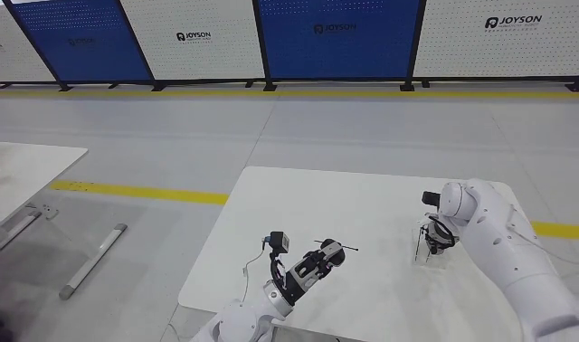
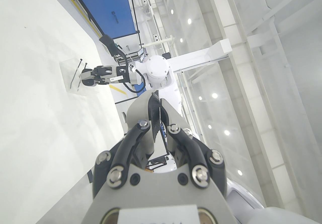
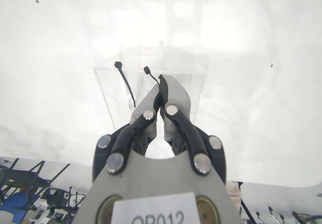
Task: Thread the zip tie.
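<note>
light: bright, even, from round ceiling lamps (image 2: 214, 95) overhead | glare: white table (image 1: 362, 206) washed out, pale lamp reflections on its top | shadows: faint, soft-edged beside clear stand (image 3: 113, 94) | distortion: straight lines bow toward wrist-view edges

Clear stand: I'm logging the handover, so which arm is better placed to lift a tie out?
Right. The right gripper is at the clear stand, shut on a standing tie; the left gripper is apart from it, holding a zip tie.

Smooth glossy white table (image 1: 380, 197), clear glossy plastic stand (image 3: 110, 89), black plastic zip tie (image 3: 125, 82), brushed metal right end effector (image 3: 161, 81)
</note>
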`<state>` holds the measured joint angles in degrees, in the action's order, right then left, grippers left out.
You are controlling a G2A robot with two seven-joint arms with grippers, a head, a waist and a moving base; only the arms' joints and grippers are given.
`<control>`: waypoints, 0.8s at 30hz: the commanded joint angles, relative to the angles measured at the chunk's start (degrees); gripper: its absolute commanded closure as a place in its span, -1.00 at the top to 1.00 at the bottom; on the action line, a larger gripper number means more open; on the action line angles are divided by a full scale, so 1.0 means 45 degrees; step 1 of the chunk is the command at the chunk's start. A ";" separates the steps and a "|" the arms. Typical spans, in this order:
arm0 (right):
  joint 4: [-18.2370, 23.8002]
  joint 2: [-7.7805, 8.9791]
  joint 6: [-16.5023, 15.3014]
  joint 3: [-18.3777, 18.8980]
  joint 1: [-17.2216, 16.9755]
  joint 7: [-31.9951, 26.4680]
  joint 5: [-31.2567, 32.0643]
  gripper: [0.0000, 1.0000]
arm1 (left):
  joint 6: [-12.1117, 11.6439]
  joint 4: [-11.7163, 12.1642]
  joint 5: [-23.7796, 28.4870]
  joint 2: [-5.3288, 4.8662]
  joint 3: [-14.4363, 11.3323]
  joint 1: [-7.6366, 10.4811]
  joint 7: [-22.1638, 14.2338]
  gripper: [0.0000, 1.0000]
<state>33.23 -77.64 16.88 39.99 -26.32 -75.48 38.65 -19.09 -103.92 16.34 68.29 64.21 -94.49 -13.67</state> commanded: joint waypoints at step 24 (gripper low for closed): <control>0.1238 0.0385 -0.0442 0.0671 -0.0498 -0.0306 0.0697 -1.00 | 0.0000 0.0000 0.0000 0.0000 0.0000 0.0000 0.0000 -1.00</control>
<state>38.05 -76.17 14.93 42.66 -28.29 -76.80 41.60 -19.09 -103.92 16.34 68.29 64.21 -94.49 -13.67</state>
